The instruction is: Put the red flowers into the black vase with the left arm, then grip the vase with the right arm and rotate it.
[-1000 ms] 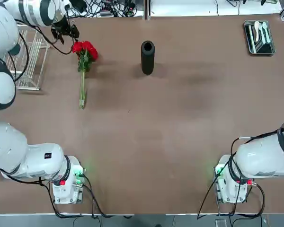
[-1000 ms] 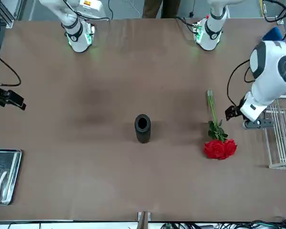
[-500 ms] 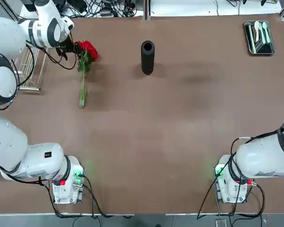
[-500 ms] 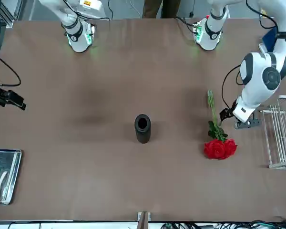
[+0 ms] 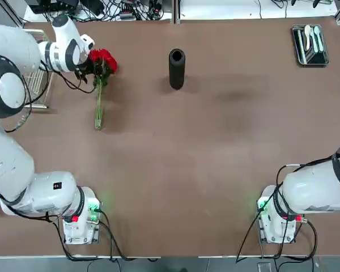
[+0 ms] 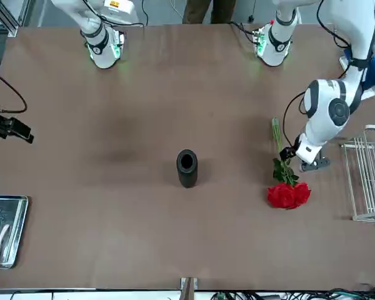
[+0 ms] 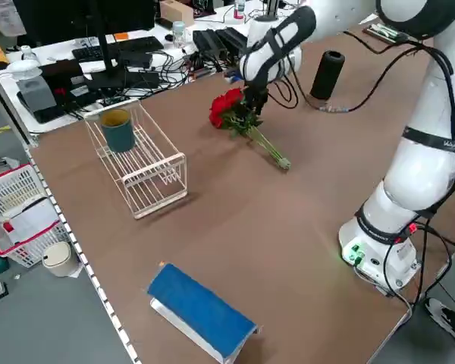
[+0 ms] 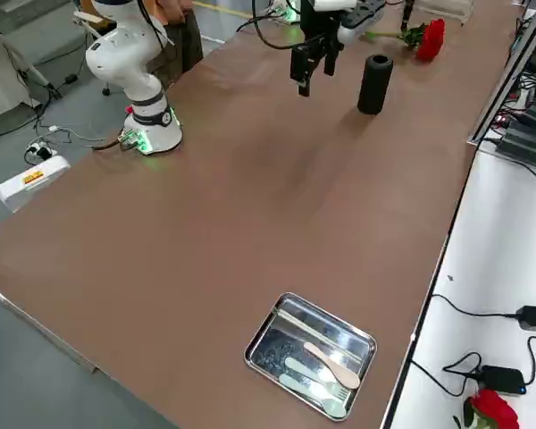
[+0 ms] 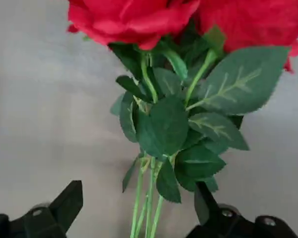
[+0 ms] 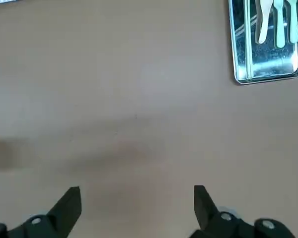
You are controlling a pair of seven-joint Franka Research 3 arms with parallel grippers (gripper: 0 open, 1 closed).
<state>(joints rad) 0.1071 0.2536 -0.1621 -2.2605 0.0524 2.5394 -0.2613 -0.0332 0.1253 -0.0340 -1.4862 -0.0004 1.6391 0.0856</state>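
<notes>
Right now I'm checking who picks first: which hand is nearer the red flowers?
Left. The left hand is open astride the stems of the red flowers, just below the blooms. The right hand hangs far off, beyond the black vase.

Overhead and front cameras both take in the whole surface (image 5: pixel 175 158); two raised side cameras look diagonally across it; wrist cameras sit close behind each tool.
</notes>
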